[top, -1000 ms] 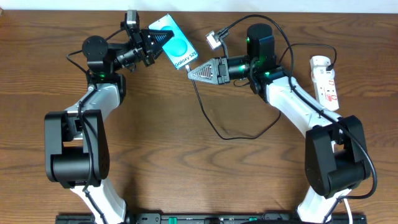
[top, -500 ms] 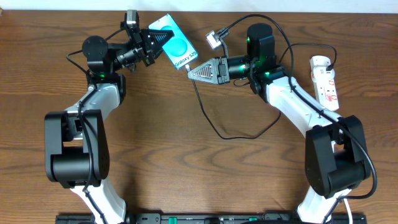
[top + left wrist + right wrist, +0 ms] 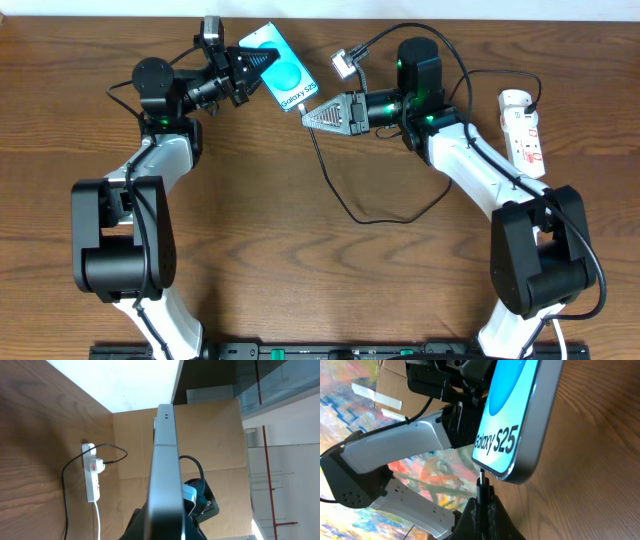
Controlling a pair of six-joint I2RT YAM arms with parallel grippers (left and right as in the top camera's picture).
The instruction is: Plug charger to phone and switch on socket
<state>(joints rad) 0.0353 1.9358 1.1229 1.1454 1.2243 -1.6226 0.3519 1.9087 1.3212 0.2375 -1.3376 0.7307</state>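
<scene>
**Plug tip at the phone's bottom edge, both grippers clamped**

The right gripper (image 3: 482,510) is pinched narrow on the charger (image 3: 327,172), just behind its plug tip (image 3: 481,476). Its fingers press together around the thin black cord. Seen from overhead, this gripper (image 3: 305,118) points toward 9 o'clock. The plug tip touches the bottom edge of the phone (image 3: 520,410), right under the "Galaxy S25" text. How far it sits in the port cannot be told.

The left gripper (image 3: 258,60) points toward 3 o'clock and clamps the phone (image 3: 283,72) at the end with the lighter circle. In the left wrist view the phone (image 3: 165,480) shows edge-on, rising from between the fingers at the bottom of the picture.

The phone is at about 12 o'clock on the table (image 3: 250,260), screen up, with its text end aimed toward 5 o'clock.

From the right gripper the charger runs toward 6 o'clock, loops across the middle of the table, then bends up toward 2 o'clock and passes under the right arm.

The socket (image 3: 523,128) lies near the table's 3 o'clock edge, well apart from the phone, with a white plug in its 12 o'clock end. Its switch position cannot be read.
</scene>
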